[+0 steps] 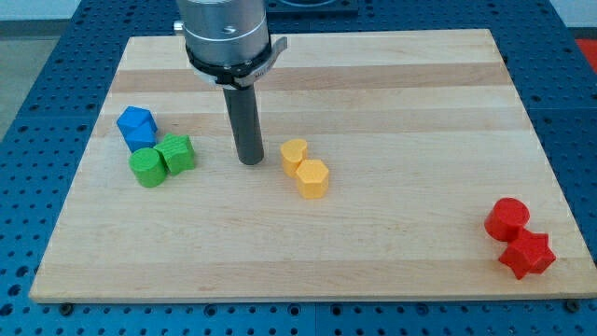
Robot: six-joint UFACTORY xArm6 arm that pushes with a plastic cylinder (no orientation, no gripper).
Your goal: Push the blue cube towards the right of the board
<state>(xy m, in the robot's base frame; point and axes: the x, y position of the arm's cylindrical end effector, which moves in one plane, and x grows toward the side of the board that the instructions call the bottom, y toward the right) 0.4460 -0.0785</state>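
Note:
The blue cube [136,126] sits near the board's left edge. Just below and right of it are a green cylinder [146,168] and a green star-like block [176,154], which touch each other. My tip [249,161] rests on the board to the right of this group, about a block's width from the green star-like block. The tip is apart from the blue cube.
Two yellow blocks [305,169] lie touching just right of the tip. A red cylinder [507,219] and a red star [527,254] sit at the lower right corner of the wooden board [373,243]. A blue perforated table surrounds the board.

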